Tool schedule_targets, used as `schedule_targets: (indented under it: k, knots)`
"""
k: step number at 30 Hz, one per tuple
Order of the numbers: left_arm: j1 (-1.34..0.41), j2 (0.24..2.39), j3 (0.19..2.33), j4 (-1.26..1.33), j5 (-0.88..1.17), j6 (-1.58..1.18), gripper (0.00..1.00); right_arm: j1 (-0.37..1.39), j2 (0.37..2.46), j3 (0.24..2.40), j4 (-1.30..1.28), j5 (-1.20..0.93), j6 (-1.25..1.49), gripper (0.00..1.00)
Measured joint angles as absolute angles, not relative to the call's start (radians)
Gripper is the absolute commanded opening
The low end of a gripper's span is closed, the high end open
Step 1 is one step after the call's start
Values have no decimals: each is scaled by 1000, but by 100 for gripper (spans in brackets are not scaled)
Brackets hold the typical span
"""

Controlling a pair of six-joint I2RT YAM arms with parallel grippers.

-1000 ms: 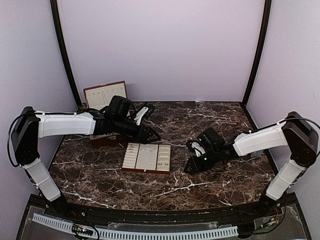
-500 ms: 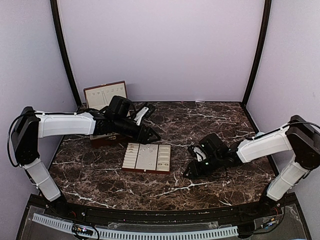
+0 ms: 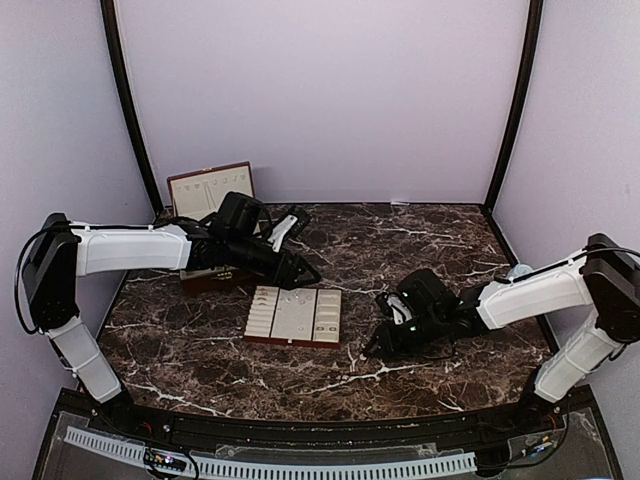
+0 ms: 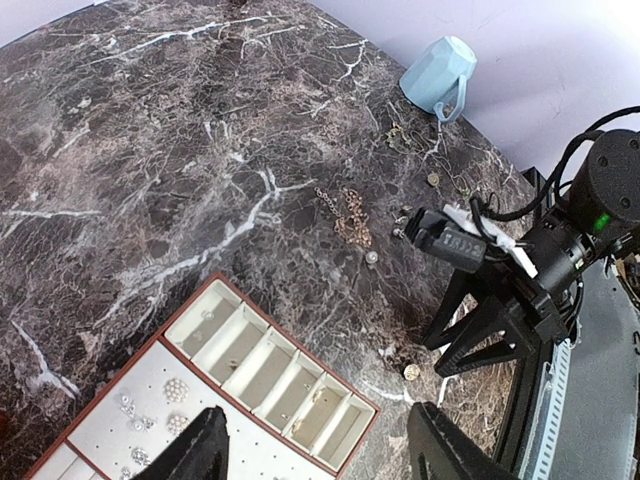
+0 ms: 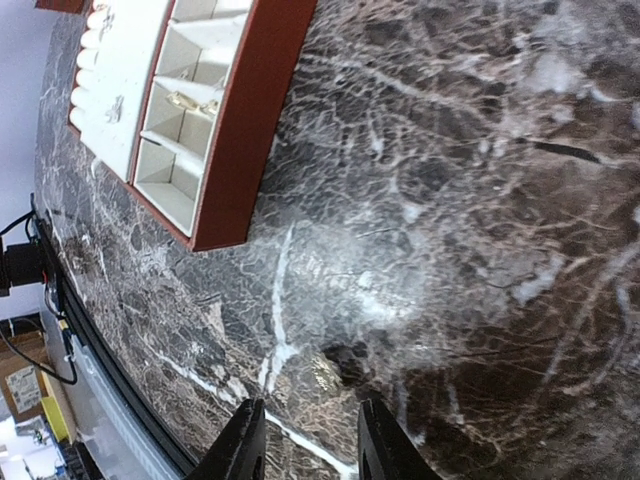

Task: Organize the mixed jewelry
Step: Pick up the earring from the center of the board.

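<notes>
The mixed jewelry lies scattered on the dark marble: a thin chain [image 4: 350, 215], a bead [image 4: 371, 257] and a small round silvery piece [image 4: 411, 372]. More tiny pieces sit in the cream slotted tray [image 3: 295, 315], including pearl-like clusters [image 4: 175, 389]. My left gripper [image 4: 320, 460] hangs open above the tray's slotted end and holds nothing. My right gripper [image 5: 312, 445] is open, low over the table, with the round piece [image 5: 324, 373] lying just ahead of its fingertips. In the left wrist view the right gripper [image 4: 435, 358] points at that piece.
A reddish-brown box [image 3: 208, 190] with cream lining stands open at the back left, behind the left arm. A pale blue cup [image 4: 440, 75] stands upright near the table's far right edge. The tray's red-brown wall [image 5: 240, 120] is close to the right gripper.
The right gripper has slid toward the table's near edge, closing in on the round piece. The left arm has stayed where it was.
</notes>
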State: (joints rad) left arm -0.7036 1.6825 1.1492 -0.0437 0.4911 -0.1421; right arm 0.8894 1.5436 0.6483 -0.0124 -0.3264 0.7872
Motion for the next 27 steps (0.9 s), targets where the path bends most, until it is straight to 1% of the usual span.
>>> schedule_targets:
  k: [3,6,12,15,20,27]
  knots:
    - [-704,1682,1149,-59,494,-141,65,890,1488,655,-72,-271,791,33]
    - [-704,1682,1149,-81,498,-135,65,890,1475,702,-144,-227,760,29]
    - [-697,1669,1149,-136,501,-113,65,890,1527,836,-283,-159,647,28]
    - [-686,1646,1149,-144,502,-109,65,891,1562,868,-318,-149,613,23]
    - [-670,1612,1133,-138,509,-109,64,890,1602,865,-325,-160,631,21]
    - [-664,1612,1118,-132,513,-109,64,891,1605,775,-215,-233,730,21]
